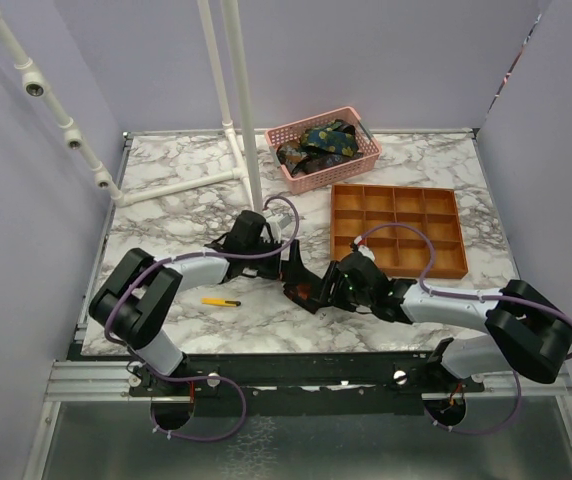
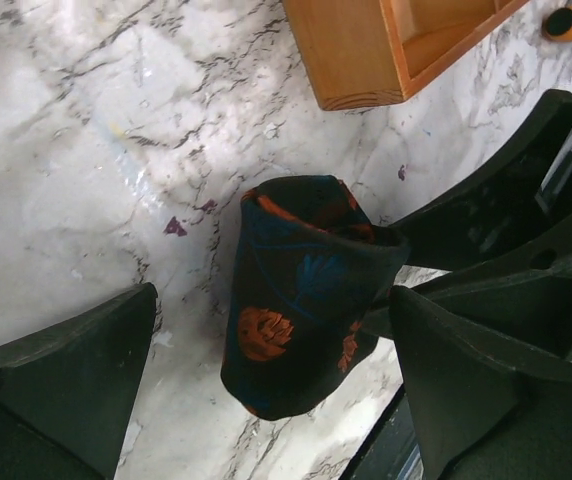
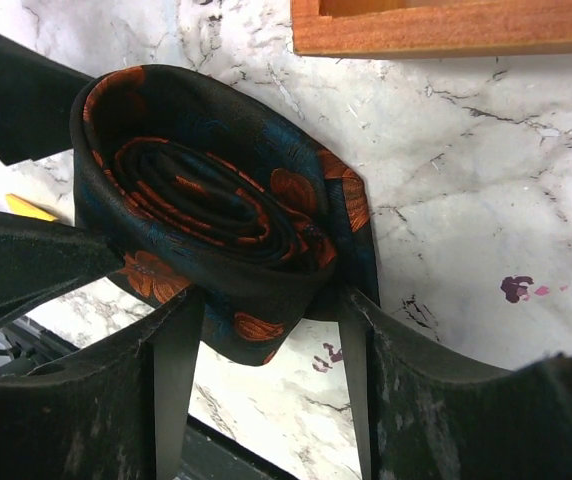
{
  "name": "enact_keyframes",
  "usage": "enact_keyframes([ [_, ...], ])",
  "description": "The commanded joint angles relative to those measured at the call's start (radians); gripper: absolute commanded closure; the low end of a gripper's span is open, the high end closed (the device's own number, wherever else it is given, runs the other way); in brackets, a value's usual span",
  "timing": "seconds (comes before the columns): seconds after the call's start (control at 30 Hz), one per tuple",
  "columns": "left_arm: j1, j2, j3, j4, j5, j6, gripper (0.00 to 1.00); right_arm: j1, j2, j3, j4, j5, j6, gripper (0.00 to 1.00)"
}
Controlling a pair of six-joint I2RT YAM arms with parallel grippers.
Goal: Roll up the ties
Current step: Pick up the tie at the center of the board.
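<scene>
Just off the near left corner of the orange tray (image 1: 397, 272), on the marble table (image 1: 166, 215), a rolled tie (image 3: 216, 200) stands on its edge, dark with orange-red flowers, its coils showing as a tight spiral in the right wrist view. The right arm runs low along the tray's near side, elbow folded back beyond the tray's right end and forearm stretched leftward, and the right gripper (image 3: 271, 298) has the roll pinched between its two fingers (image 3: 176, 370), one pressed against each side of the lower part of the roll. The left arm comes in from the side away from the tray, elbow bent near the table's near edge, wrist tipped downward over the roll. The left gripper (image 2: 274, 295) stands spread wide, one finger right up against the roll and the other clear of it, holding nothing. Beyond the tray's far left corner, a pink basket (image 1: 324, 178) holds more ties (image 1: 318, 143), heaped loosely. A small yellow tool (image 1: 221, 301) lies well to the tray's left.
</scene>
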State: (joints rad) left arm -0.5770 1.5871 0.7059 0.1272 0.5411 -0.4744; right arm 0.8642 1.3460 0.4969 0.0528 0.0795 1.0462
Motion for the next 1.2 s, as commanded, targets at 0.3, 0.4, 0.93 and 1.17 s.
enact_keyframes([
  [0.3,0.004,0.125,0.086,-0.064,0.250,0.177,0.08,-0.008,0.009,-0.062,0.033,-0.031,-0.069,0.45],
  [0.4,-0.003,0.152,0.086,-0.072,0.284,0.187,0.16,-0.008,0.017,-0.068,0.046,-0.033,-0.077,0.45],
  [0.93,-0.031,0.207,0.099,-0.089,0.284,0.172,0.72,-0.010,-0.031,-0.044,0.020,-0.062,-0.110,0.45],
  [1.17,-0.030,0.126,0.080,-0.085,0.212,0.114,1.00,-0.011,-0.244,0.054,-0.267,0.023,-0.169,0.33],
])
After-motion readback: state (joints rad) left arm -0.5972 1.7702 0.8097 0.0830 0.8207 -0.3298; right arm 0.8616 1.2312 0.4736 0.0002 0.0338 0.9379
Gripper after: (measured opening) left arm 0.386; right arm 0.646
